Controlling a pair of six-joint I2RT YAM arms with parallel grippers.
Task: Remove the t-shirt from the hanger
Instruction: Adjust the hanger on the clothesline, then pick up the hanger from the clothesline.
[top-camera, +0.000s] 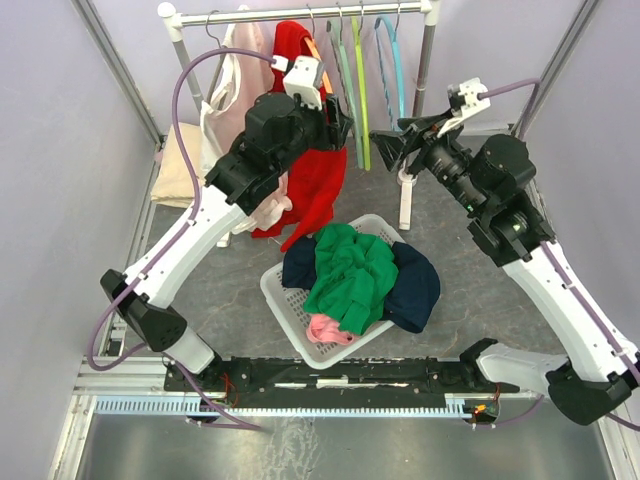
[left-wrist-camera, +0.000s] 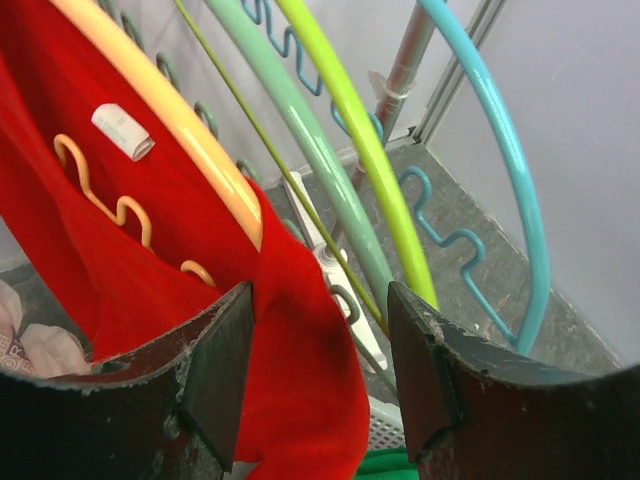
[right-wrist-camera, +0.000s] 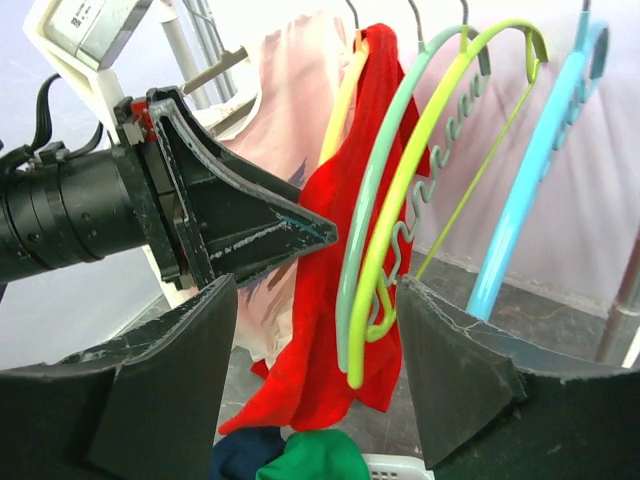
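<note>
**A:** Where does your red t-shirt (top-camera: 322, 190) sit?

**B:** At the far side of the desk (top-camera: 230, 290). It hangs from the clothes rail (top-camera: 300, 14) on the orange hanger (left-wrist-camera: 190, 130). The cloth is draped over that hanger's arm and falls toward the laundry basket (top-camera: 275, 290).

**A:** And your left pincer (left-wrist-camera: 320, 300)?

**B:** It is spread, right up at the shirt's right edge. In its wrist view you see the red cloth and the end of the orange hanger between the two fingers. You can't tell whether either finger touches the cloth.

**A:** Your right pincer (right-wrist-camera: 315, 300)?

**B:** It is spread too, with nothing in it. It sits to the right of the shirt and points left at the other hangers. You see the pale green hanger (right-wrist-camera: 375, 170) and the lime hanger (right-wrist-camera: 425, 140) between its fingers. The blue hanger (right-wrist-camera: 530, 190) hangs further right.

**A:** What else is around it?

**B:** A pale pink garment (top-camera: 232, 90) hangs on the same rail, left of the t-shirt. Nearer to you, the white basket holds a green garment (top-camera: 350, 275) on top. A navy one (top-camera: 420, 290) lies at its right and a pink one (top-camera: 325, 330) at its near edge.
</note>
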